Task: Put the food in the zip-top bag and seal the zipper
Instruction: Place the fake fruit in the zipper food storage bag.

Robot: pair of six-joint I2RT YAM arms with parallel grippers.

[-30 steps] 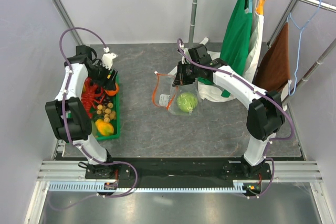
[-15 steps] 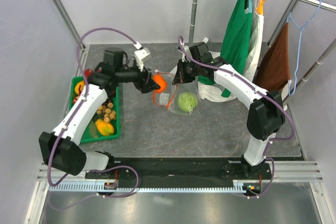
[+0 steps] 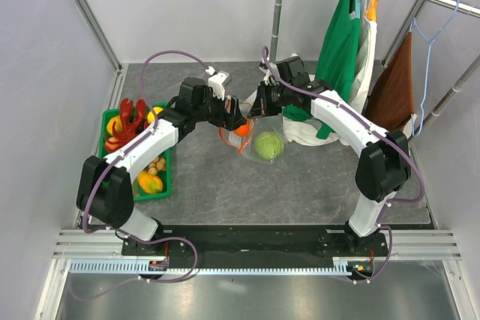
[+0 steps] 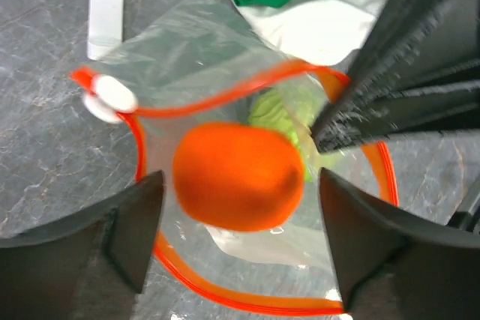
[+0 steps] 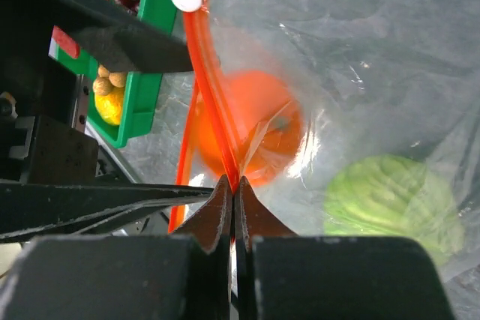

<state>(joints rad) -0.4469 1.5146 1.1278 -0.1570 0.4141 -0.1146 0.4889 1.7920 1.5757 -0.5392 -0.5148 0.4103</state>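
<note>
The clear zip-top bag (image 3: 253, 139) lies mid-table with the pale green cabbage (image 3: 267, 145) inside. My right gripper (image 3: 260, 106) is shut on the red-orange zipper (image 5: 217, 110) and holds the mouth up and open; its tips (image 5: 234, 185) pinch the strip. My left gripper (image 3: 235, 121) is open over the mouth. A round orange fruit (image 4: 236, 176) sits between its spread fingers (image 4: 127, 230) without touching them, inside the zipper loop (image 4: 247, 301). Through the plastic, the right wrist view shows the fruit (image 5: 255, 125) and the cabbage (image 5: 394, 200). The lobster (image 3: 127, 119), tan balls (image 3: 155, 162) and yellow mango (image 3: 148, 182) lie on the tray.
The green tray (image 3: 163, 185) sits at the left. A white cloth bag (image 3: 304, 131) lies behind the clear bag. A green garment (image 3: 337, 43) and brown cloth (image 3: 394, 88) hang from a rack at the back right. Purple cables loop above both arms.
My left arm swung from the tray to the bag carrying the orange fruit, and its fingers have opened over the mouth. My right gripper kept holding the zipper edge.
</note>
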